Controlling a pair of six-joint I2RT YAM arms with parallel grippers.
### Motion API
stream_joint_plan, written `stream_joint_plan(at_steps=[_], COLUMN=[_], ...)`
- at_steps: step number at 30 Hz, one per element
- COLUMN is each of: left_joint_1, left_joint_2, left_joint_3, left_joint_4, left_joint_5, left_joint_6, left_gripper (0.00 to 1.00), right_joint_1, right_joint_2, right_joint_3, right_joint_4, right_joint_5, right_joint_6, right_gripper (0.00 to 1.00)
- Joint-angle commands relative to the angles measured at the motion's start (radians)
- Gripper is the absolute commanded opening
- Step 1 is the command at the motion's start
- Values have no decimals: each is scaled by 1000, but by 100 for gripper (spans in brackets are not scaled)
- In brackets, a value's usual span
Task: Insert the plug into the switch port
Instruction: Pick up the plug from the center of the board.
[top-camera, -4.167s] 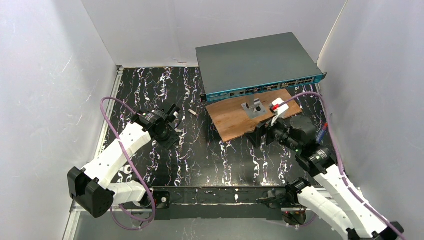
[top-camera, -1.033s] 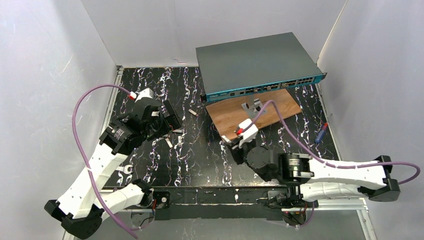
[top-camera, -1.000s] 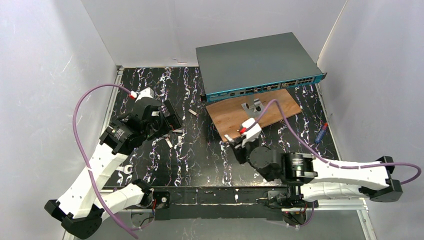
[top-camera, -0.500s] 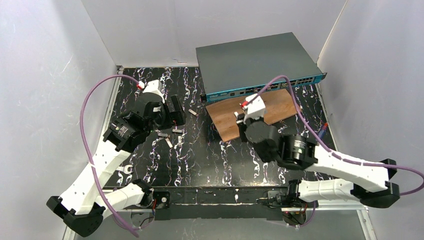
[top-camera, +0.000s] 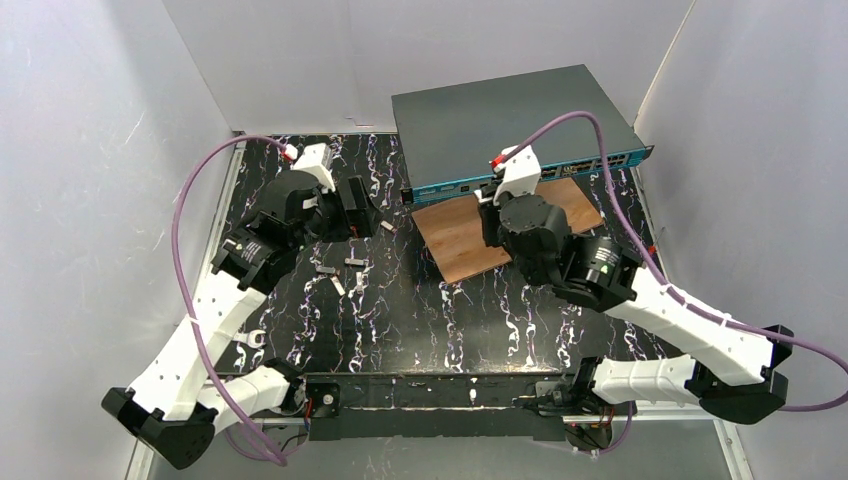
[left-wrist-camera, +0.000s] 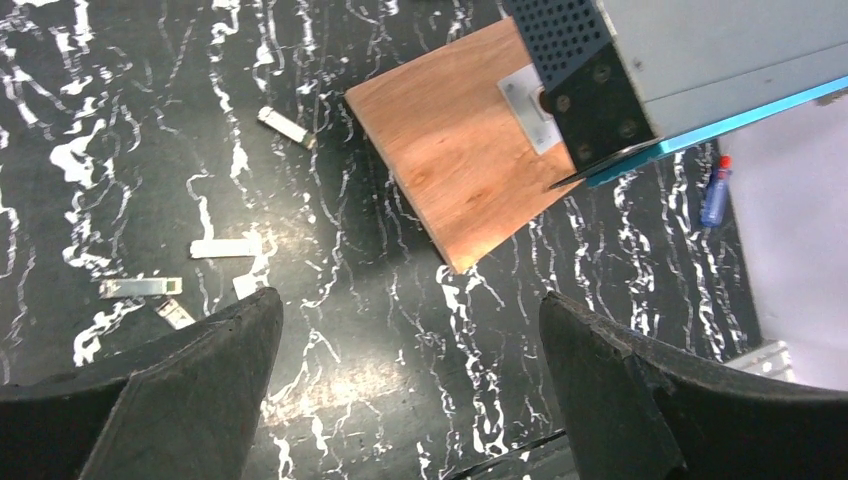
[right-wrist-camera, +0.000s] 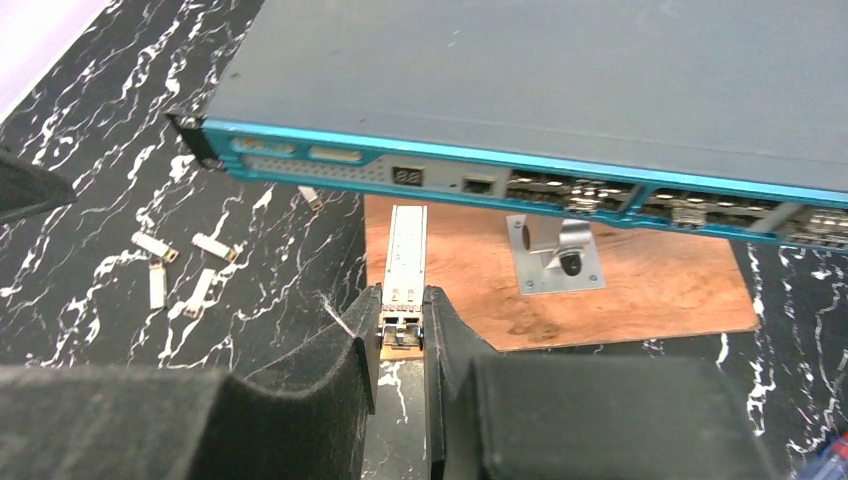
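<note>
your right gripper (right-wrist-camera: 401, 302), pinching the plug (right-wrist-camera: 406, 250), has swung up to the switch (right-wrist-camera: 560, 80); its teal port row (right-wrist-camera: 565, 190) now lies just ahead of the plug tip, so insertion looks next. your left gripper (left-wrist-camera: 408, 305) hangs spread, empty.

One switch (right-wrist-camera: 550, 80), one wooden board (right-wrist-camera: 660, 290) and one metal bracket (right-wrist-camera: 555, 255) lie ahead of the right claw (right-wrist-camera: 402, 315). One plug (right-wrist-camera: 405, 250) is pinched in it. Five loose plugs (right-wrist-camera: 215, 247) lie to its left, one blue marker (left-wrist-camera: 715, 190) to its right.
</note>
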Motion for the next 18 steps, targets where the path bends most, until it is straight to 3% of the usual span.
stream_joint_plan(at_steps=[1,7,18], left_joint_1=[29,31,31], left_joint_2=[23,66,145], left_joint_3=[28,41,139], left_joint_4=[80,137,127], left_joint_5=[160,248,300], left_joint_6=[7,39,228], left_gripper=[98,98,98], right_joint_1=[-38,-116,-294], right_joint_2=[-26,-7,4], right_joint_3=[82,98,76], right_joint_4=[-67,-103,-81], right_joint_5=[52,0,-187], right_joint_6=[15,38,29], right_gripper=[1,1,1])
